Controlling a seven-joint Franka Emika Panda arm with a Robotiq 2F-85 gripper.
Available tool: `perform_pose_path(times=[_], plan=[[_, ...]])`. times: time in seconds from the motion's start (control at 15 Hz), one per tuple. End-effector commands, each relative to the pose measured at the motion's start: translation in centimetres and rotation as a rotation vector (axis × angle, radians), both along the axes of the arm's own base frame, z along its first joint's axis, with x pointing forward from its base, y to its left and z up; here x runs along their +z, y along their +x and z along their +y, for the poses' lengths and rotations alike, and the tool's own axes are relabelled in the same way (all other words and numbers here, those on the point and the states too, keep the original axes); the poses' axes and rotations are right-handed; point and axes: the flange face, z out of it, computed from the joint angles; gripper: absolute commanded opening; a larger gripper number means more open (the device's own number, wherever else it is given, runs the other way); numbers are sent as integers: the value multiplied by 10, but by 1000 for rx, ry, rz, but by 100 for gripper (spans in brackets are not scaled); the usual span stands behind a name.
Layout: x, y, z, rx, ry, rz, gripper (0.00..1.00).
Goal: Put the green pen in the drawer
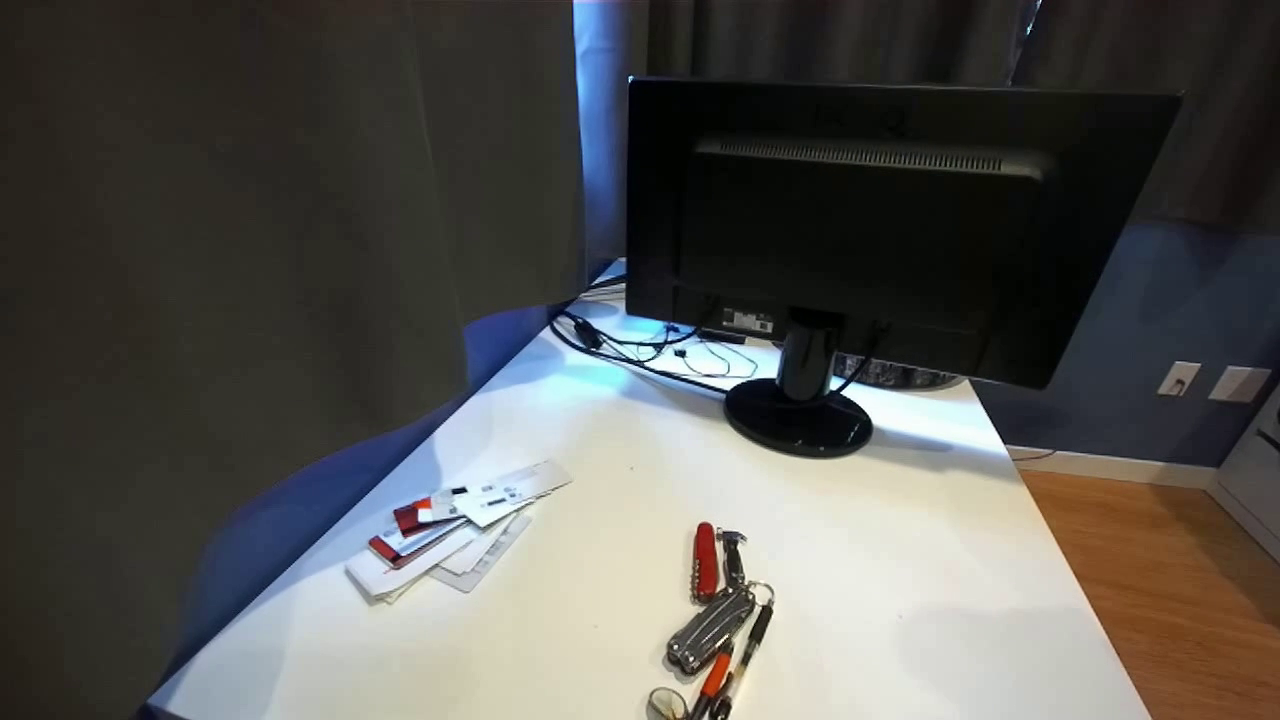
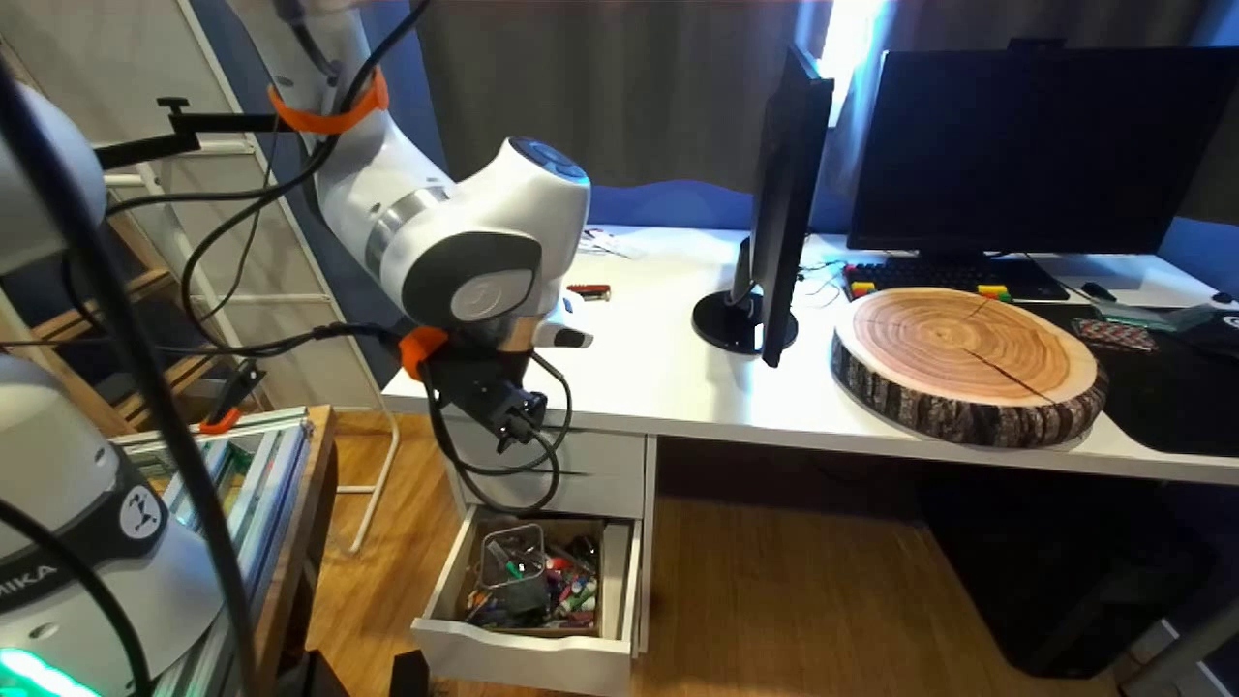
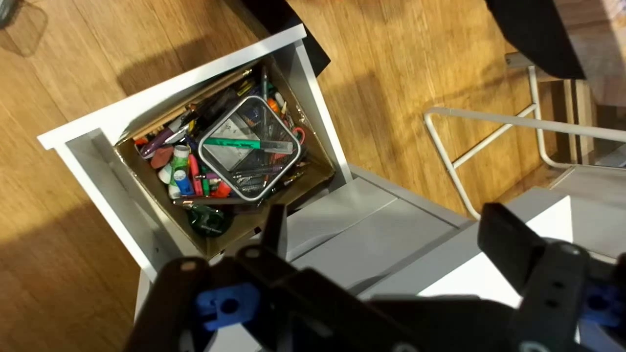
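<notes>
Wrist view, from left to right: the pulled-out drawer (image 3: 146, 98) crowded with stationery (image 3: 195, 173); inside it a wire basket (image 3: 225, 177), where the green pen (image 3: 234, 143) lies; then the hand (image 3: 384, 219), spread wide. On the counter (image 1: 850, 560), in an exterior view: white cards (image 1: 510, 490), a red pocketknife (image 1: 705, 562), a black monitor (image 1: 870, 240).

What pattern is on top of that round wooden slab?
Concentric rings, with a dark crack; the slab shows best in an exterior view.
</notes>
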Motion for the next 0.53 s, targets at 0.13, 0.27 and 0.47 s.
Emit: perform_pose_path(times=[0.13, 0.27, 0.47], plan=[[18, 3, -2, 11, -33, -14, 100], [13, 3, -1, 6, 3, -2, 100], [15, 4, 0, 5, 6, -6, 100]])
